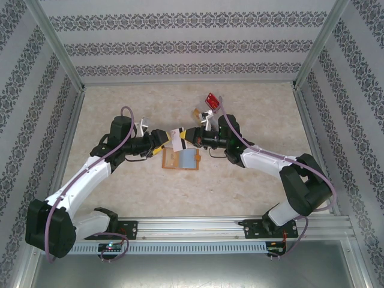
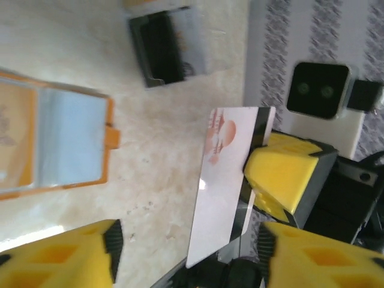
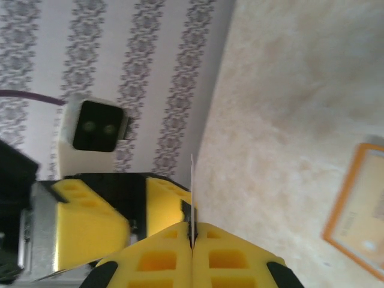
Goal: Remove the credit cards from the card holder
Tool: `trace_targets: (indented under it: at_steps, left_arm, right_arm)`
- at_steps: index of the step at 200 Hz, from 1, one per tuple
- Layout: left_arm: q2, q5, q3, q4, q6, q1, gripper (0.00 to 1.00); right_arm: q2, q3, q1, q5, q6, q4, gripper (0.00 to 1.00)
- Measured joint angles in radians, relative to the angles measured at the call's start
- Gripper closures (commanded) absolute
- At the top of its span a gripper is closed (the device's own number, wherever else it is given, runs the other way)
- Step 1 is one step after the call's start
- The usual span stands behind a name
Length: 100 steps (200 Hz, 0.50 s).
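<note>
Firmly, right tool (image 3: 192, 235) pinches thin glossy credit card (image 2: 223, 198).

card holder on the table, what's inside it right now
The open flat orange-tan bifold card holder shows a grey see-through plastic pocket page, looking blank, beside an orange page with faint print. Whether any card sits behind that plastic cannot be told.
</note>
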Motion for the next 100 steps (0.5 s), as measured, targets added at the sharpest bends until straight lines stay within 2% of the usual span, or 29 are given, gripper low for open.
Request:
trace_targets:
  at_steps: [13, 34, 71, 100]
  left_arm:
    - [-0.008, -0.057, 0.018, -0.075, 0.058, 0.014, 0.11]
    - [-0.023, -0.140, 0.028, -0.172, 0.151, 0.055, 0.03]
    - [-0.024, -0.264, 0.038, -0.307, 0.309, 0.111, 0.00]
    - [-0.024, -0.355, 0.057, -0.371, 0.386, 0.123, 0.00]
  right_arm:
    - [-0.010, 0.030, -0.018, 0.034, -0.076, -0.124, 1.00]
    - [-0.036, 0.119, -0.054, 0.135, -0.244, -0.359, 1.00]
    - [-0.058, 0.283, -0.112, 0.333, -0.565, -0.640, 1.00]
    - [0.002, 0.420, -0.145, 0.443, -0.770, -0.803, 1.00]
